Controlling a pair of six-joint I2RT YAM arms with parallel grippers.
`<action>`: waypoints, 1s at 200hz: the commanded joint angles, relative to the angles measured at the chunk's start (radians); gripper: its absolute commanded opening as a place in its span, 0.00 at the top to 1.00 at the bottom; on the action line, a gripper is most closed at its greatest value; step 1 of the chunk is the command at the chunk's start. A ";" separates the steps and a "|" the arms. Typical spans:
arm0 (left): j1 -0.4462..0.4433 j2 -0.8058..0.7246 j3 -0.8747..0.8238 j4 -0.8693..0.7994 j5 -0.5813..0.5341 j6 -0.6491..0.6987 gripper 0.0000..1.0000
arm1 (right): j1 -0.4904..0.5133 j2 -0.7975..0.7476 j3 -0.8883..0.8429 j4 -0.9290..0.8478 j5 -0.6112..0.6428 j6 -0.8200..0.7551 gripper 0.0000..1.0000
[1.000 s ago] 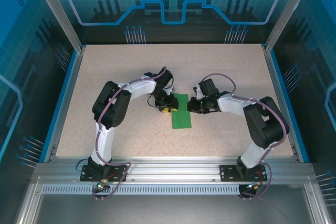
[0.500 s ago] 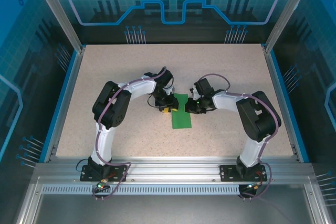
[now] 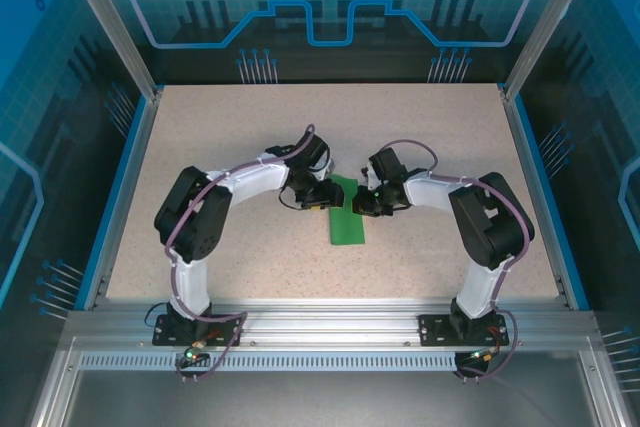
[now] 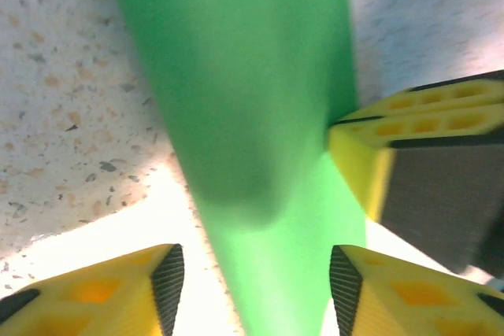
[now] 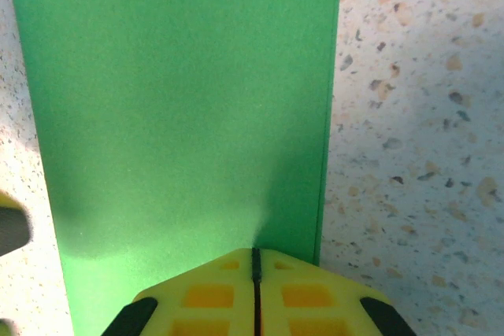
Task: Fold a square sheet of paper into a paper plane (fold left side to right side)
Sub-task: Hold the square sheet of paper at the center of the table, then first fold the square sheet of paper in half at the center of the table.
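Paper strip [image 5: 181,100], closed right claw [image 5: 254,256] atop, speckled table [image 5: 409,116]

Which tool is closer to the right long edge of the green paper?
Right. The right tool, shut, has its tips over the green paper by that edge. The left tool, open, stands at the left side, with paper between its fingers.

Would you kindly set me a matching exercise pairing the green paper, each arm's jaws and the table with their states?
1. thin bright green paper sheet
2. left arm's jaws
3. right arm's jaws
4. speckled beige table

a. shut, tips at the paper's edge
b. narrow rectangle
c. apart, straddling paper
d. blue-bordered

Pairs: 1-b, 2-c, 3-a, 4-d.
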State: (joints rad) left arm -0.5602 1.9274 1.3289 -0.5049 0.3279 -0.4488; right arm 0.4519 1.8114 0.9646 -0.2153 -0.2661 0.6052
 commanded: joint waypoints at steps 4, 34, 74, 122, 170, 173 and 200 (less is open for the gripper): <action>-0.003 -0.023 -0.031 0.130 0.103 -0.010 0.59 | 0.011 0.042 -0.001 -0.081 0.036 -0.012 0.91; -0.002 0.052 -0.015 0.178 0.230 -0.025 0.74 | 0.011 0.044 0.000 -0.081 0.034 -0.012 0.91; 0.001 0.124 0.009 0.149 0.208 -0.007 0.80 | 0.011 0.051 0.005 -0.091 0.025 -0.016 0.91; 0.022 0.148 -0.009 0.132 0.186 0.005 0.81 | 0.011 0.061 0.012 -0.118 0.034 -0.027 0.91; 0.044 0.134 -0.069 0.133 0.177 0.014 0.81 | 0.005 0.063 0.011 -0.143 0.050 -0.033 0.91; 0.046 0.131 -0.075 0.135 0.176 0.013 0.81 | 0.005 0.064 0.011 -0.143 0.050 -0.033 0.92; 0.060 0.113 -0.108 0.136 0.169 0.019 0.81 | 0.000 0.066 0.009 -0.147 0.053 -0.034 0.92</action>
State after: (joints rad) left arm -0.5213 2.0598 1.2739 -0.3172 0.5228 -0.4614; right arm 0.4515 1.8256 0.9905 -0.2543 -0.2661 0.5861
